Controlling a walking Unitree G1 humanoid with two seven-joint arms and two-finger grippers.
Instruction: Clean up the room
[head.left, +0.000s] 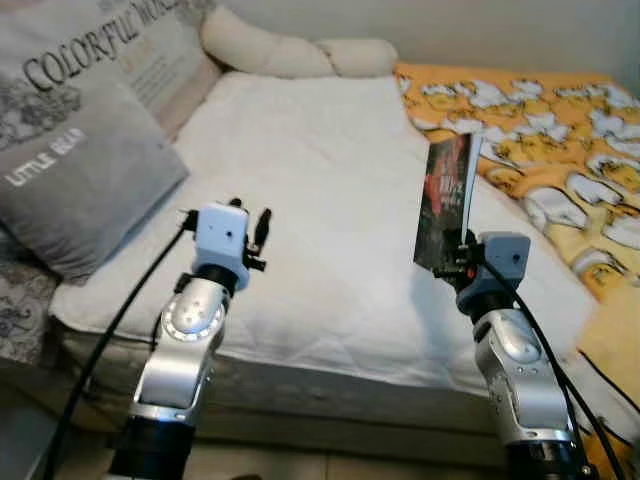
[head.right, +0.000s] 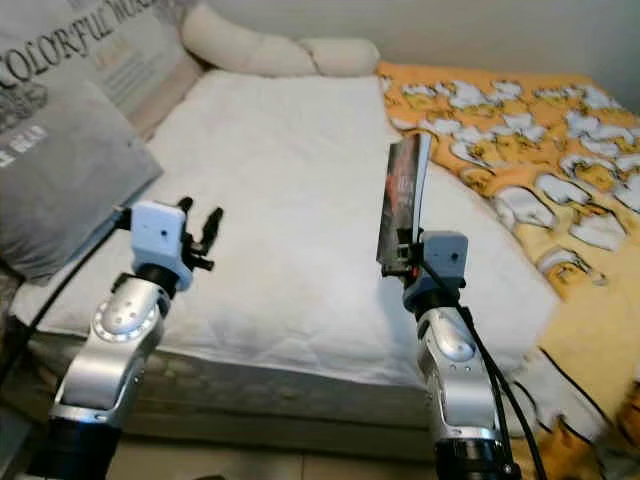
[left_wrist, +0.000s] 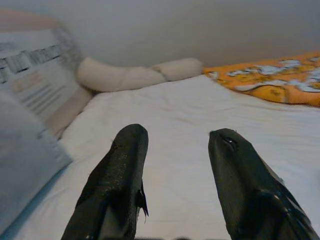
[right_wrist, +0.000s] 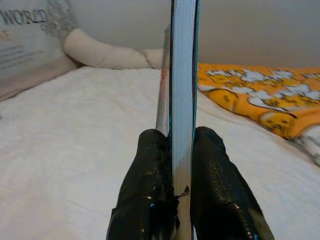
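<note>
I see the big bed out in front of both grippers, with its white cover. Past the right fingers and off to their outer side lies the orange blanket with a duck-like print. Out past the left fingers and to their outer side, the grey pillows lean at the head of the bed, and a long cream pillow sits along the far wall.

The book is the thing I am tidying. It stands up straight above the bed, pinched at its bottom edge. I think I hold it upright like this so the pages stay shut and it does not flop while I carry it.

My right gripper has its fingers squeezed narrow on the book, one on each side. That looks like a snug hold.

My left gripper holds nothing. Its fingers are spread wide and point across the bed, well apart from the book. I guess it is kept free and ready for the next thing to pick up.
</note>
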